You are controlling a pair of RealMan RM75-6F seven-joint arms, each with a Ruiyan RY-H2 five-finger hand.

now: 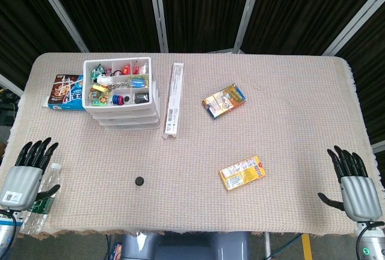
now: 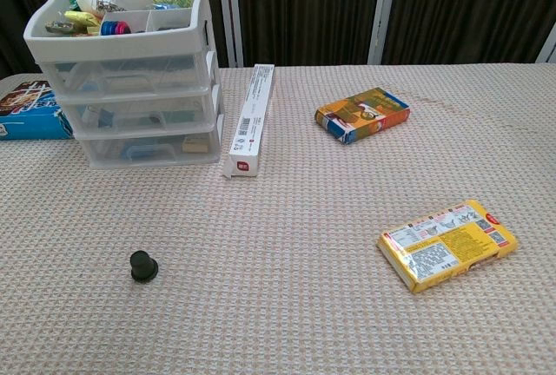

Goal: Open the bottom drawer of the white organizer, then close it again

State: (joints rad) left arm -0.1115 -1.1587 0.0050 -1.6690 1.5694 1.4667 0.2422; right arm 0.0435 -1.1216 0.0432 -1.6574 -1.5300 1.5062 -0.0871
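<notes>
The white organizer (image 2: 130,71) is sitting at ten o'clock on the table (image 1: 289,91), its bottom drawer (image 2: 152,148) showing closed only in the chest view. Only the head view is showing the left hand (image 1: 27,173) at eight o'clock and the right hand (image 1: 355,185) at four, fingers spread, holding nothing.

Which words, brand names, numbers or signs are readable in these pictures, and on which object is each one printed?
No text can be read with certainty.
Long white box: small print and a red mark, too small to read.
Yellow packet: label text blurred.
Orange and blue packet: print unreadable.
Blue box beside the white organizer: lettering blurred.
Left hand: wrist sticker illegible.
</notes>
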